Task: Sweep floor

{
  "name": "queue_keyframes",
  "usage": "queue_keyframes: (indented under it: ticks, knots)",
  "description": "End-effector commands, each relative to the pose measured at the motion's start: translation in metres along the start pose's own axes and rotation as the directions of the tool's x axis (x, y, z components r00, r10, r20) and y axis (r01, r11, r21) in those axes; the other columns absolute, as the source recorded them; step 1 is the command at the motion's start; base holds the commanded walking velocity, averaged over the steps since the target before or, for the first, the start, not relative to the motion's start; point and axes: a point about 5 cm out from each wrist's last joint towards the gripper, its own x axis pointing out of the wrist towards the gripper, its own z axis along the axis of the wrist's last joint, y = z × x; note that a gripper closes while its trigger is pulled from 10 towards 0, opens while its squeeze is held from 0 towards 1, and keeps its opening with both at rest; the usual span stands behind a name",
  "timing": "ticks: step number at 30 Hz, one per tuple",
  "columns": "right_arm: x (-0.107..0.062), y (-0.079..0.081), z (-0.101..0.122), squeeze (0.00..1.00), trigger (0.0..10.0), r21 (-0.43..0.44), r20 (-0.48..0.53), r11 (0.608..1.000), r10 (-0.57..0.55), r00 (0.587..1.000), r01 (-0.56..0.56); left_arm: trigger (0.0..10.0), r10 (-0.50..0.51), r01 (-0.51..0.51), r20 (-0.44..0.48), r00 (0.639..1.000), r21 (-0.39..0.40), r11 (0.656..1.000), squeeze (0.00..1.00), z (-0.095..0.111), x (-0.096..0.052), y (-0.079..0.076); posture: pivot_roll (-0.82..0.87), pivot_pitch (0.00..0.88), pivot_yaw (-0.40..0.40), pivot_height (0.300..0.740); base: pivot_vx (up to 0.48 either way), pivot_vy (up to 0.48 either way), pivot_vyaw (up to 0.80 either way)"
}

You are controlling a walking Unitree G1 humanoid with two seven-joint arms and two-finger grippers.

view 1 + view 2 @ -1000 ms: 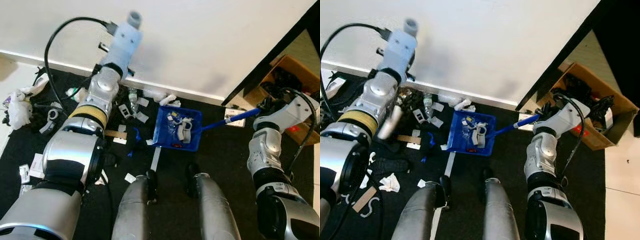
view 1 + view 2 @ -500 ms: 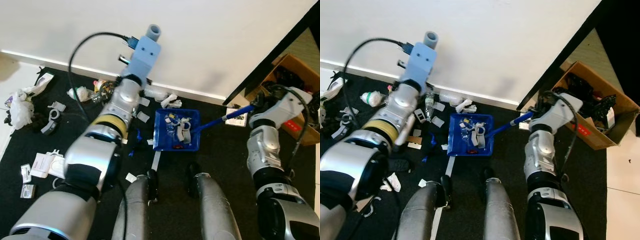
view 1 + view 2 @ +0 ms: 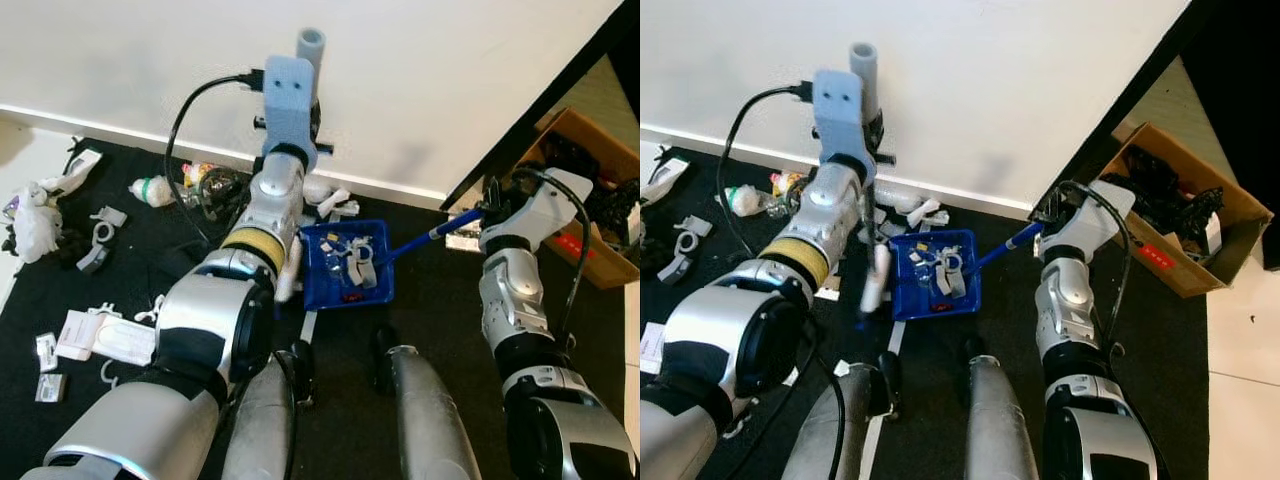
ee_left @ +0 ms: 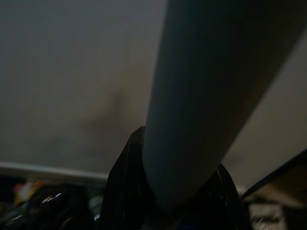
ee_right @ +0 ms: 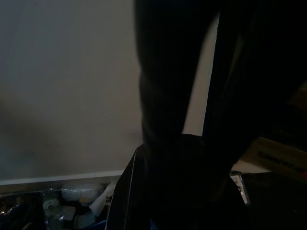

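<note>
Apparently one dustpan (image 3: 347, 263), one broom handle (image 4: 211, 91).

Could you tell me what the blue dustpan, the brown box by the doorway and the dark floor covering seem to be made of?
The dustpan looks like moulded plastic: uniform bright blue, slightly glossy, with thin rigid walls. The box appears to be corrugated cardboard: matte brown, with open folded flaps. The floor covering is probably a carpet or mat: flat black, no shine, ending in a straight edge against pale flooring; its weave is too fine to make out.
</note>
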Motion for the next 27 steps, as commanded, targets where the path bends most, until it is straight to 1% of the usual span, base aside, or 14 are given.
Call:
queue_keyframes:
  ticks: [1, 3, 6, 7, 8, 10, 12, 14, 18, 19, 21, 23, 24, 27]
  knots:
    - [-0.017, -0.011, -0.035, 0.00, 10.0, -0.042, -0.170, 0.999, -0.017, 0.985, 0.011, 10.0, -0.076, 0.074, 0.051, 0.996, 0.037, 0.997, 0.00, 0.018, 0.006, 0.000, -0.12, 0.394, -0.068, 0.740, 0.000, 0.000, 0.00]
    - [-0.016, -0.014, -0.035, 0.00, 10.0, -0.047, -0.177, 0.999, -0.035, 0.984, 0.027, 10.0, -0.086, 0.084, 0.001, 0.996, 0.182, 0.980, 0.00, 0.023, 0.006, 0.024, -0.10, 0.383, -0.063, 0.740, 0.000, 0.000, 0.00]
    - [-0.016, -0.015, -0.035, 0.00, 10.0, -0.049, -0.178, 0.998, -0.042, 0.983, 0.033, 10.0, -0.081, 0.082, -0.013, 0.997, 0.222, 0.972, 0.00, 0.024, 0.006, 0.030, -0.10, 0.383, -0.063, 0.740, 0.000, 0.000, 0.00]
    - [-0.015, -0.018, -0.034, 0.00, 10.0, -0.054, -0.174, 0.997, -0.058, 0.983, 0.049, 10.0, -0.062, 0.067, -0.025, 0.998, 0.284, 0.957, 0.00, 0.025, 0.004, 0.044, -0.08, 0.372, -0.055, 0.740, 0.000, 0.000, 0.00]
    - [-0.015, -0.018, -0.034, 0.00, 10.0, -0.054, -0.174, 0.997, -0.058, 0.983, 0.049, 10.0, -0.062, 0.067, -0.025, 0.998, 0.284, 0.957, 0.00, 0.025, 0.004, 0.044, -0.08, 0.372, -0.055, 0.740, 0.000, 0.000, 0.00]
    - [-0.012, -0.025, -0.029, 0.00, 10.0, -0.050, -0.158, 0.995, -0.091, 0.983, 0.084, 10.0, -0.030, 0.045, -0.052, 0.998, 0.324, 0.945, 0.00, 0.020, -0.003, 0.066, -0.07, 0.363, -0.047, 0.740, 0.000, 0.000, 0.00]
    - [-0.011, -0.028, -0.027, 0.00, 10.0, -0.048, -0.152, 0.994, -0.103, 0.983, 0.096, 10.0, -0.024, 0.045, -0.067, 0.997, 0.325, 0.945, 0.00, 0.016, -0.007, 0.073, -0.06, 0.356, -0.042, 0.740, 0.000, 0.000, 0.00]
    - [-0.006, -0.036, -0.019, 0.00, 10.0, -0.037, -0.125, 0.992, -0.124, 0.984, 0.120, 10.0, 0.042, -0.011, -0.114, 0.993, 0.260, 0.965, 0.00, -0.005, -0.021, 0.094, -0.05, 0.330, -0.024, 0.740, 0.000, 0.000, 0.00]
    - [-0.003, -0.040, -0.012, 0.00, 10.0, -0.026, -0.107, 0.992, -0.126, 0.986, 0.124, 10.0, 0.110, -0.085, -0.125, 0.986, 0.188, 0.979, 0.00, -0.013, -0.030, 0.108, -0.04, 0.310, -0.019, 0.740, 0.000, 0.000, 0.00]
    - [0.000, -0.041, -0.008, 0.00, 10.0, -0.025, -0.091, 0.993, -0.119, 0.989, 0.117, 10.0, 0.173, -0.153, -0.150, 0.973, 0.134, 0.979, 0.00, -0.021, -0.037, 0.119, -0.04, 0.294, -0.018, 0.740, 0.000, 0.000, 0.00]
    - [0.002, -0.041, -0.003, 0.00, 10.0, -0.029, -0.076, 0.994, -0.106, 0.991, 0.104, 10.0, 0.282, -0.279, -0.205, 0.938, 0.040, 0.959, 0.00, -0.041, -0.054, 0.136, -0.02, 0.273, -0.019, 0.740, 0.000, 0.000, 0.00]
    - [0.002, -0.041, -0.003, 0.00, 10.0, -0.029, -0.076, 0.994, -0.106, 0.991, 0.104, 10.0, 0.282, -0.279, -0.205, 0.938, 0.040, 0.959, 0.00, -0.041, -0.054, 0.136, -0.02, 0.273, -0.019, 0.740, 0.000, 0.000, 0.00]
    - [0.003, -0.042, -0.002, 0.00, 10.0, -0.031, -0.076, 0.994, -0.102, 0.992, 0.100, 10.0, 0.315, -0.322, -0.225, 0.922, 0.003, 0.947, 0.00, -0.049, -0.061, 0.139, -0.02, 0.267, -0.020, 0.740, 0.000, 0.000, 0.00]
    - [0.003, -0.040, -0.006, 0.00, 10.0, -0.017, -0.092, 0.996, -0.089, 0.992, 0.088, 10.0, 0.392, -0.413, -0.254, 0.884, -0.033, 0.910, 0.00, -0.071, -0.084, 0.150, 0.00, 0.229, -0.040, 0.740, 0.000, 0.000, 0.00]
